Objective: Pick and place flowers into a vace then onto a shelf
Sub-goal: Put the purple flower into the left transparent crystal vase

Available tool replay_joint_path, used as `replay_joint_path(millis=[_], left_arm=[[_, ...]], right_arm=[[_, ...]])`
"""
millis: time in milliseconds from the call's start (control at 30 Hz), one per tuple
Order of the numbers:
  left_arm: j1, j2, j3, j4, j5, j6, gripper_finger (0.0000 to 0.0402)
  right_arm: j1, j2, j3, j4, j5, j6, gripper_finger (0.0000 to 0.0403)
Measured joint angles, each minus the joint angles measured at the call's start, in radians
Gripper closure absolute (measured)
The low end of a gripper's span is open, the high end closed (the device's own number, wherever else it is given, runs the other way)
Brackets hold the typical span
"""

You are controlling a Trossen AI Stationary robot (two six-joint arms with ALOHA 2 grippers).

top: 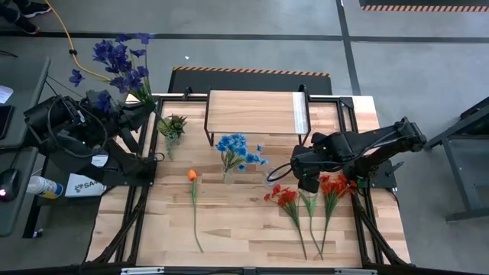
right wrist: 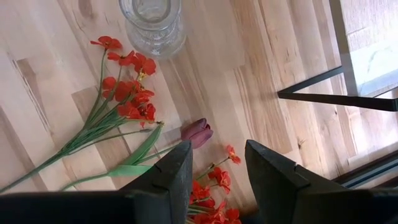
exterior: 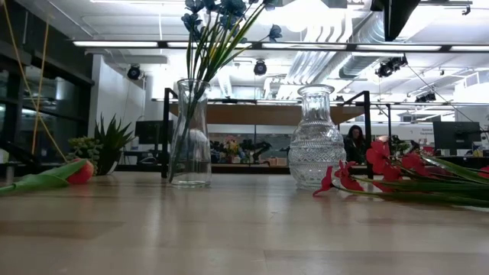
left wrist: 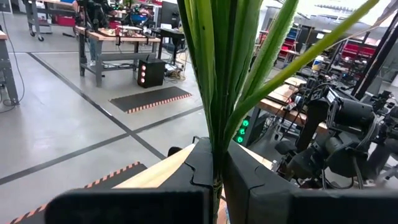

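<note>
A: High view. What is occupying the upper left of the frame?

B: The left gripper (top: 136,98) is clamping the purple flowers (top: 118,61) by their stems, blooms fanning outward beyond the table's edge. The shelf (top: 252,112), pale planks on thin black legs, is standing at upper centre. Below it a vase (top: 228,176) is holding the blue flowers (top: 235,149). The right gripper (top: 308,182), jaws parted and empty, is hanging over the red flowers (top: 289,197) lying at lower right, seemingly lining up a pick. A tulip (top: 192,176) is lying left of centre.

A: Low view?

B: A smooth clear vase (exterior: 190,137) is keeping stems upright at centre left; a ribbed glass vase (exterior: 316,141) is standing empty at centre right, probably awaiting stems. Red blooms (exterior: 382,160) are resting flat at right.

A: Left wrist view?

B: Dark fingers (left wrist: 249,180) are pinching slick green stems (left wrist: 217,81), held low so the blooms clear the jaws.

A: Right wrist view?

B: Fingers (right wrist: 273,168) are standing apart, framing the wood; a maroon tulip (right wrist: 198,132) is lying just beyond them, red sprays (right wrist: 127,87) at upper left, ribbed vase (right wrist: 152,25) at top.
</note>
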Motion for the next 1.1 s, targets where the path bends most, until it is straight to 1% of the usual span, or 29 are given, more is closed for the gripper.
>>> replay_joint_path(millis=[267,533,700,833,1100], left_arm=[[0.000,0.002,0.000,0.008,0.011,-0.002,0.0355],[0.000,0.057,0.000,0.007,0.039,-0.004,0.0355],[0.000,0.115,-0.001,0.006,0.099,-0.023,0.0355],[0.000,0.171,-0.001,0.006,0.140,-0.036,0.0355],[0.000,0.275,-0.002,0.007,0.245,-0.133,0.0355]], right_arm=[[0.000,0.000,0.000,0.004,0.000,-0.003,0.0263],[0.000,0.000,0.000,0.027,0.014,-0.007,0.0263],[0.000,0.000,0.000,0.110,0.022,-0.054,0.0263],[0.000,0.000,0.000,0.165,0.022,-0.061,0.0263],[0.000,0.000,0.000,0.191,0.022,-0.061,0.0263]])
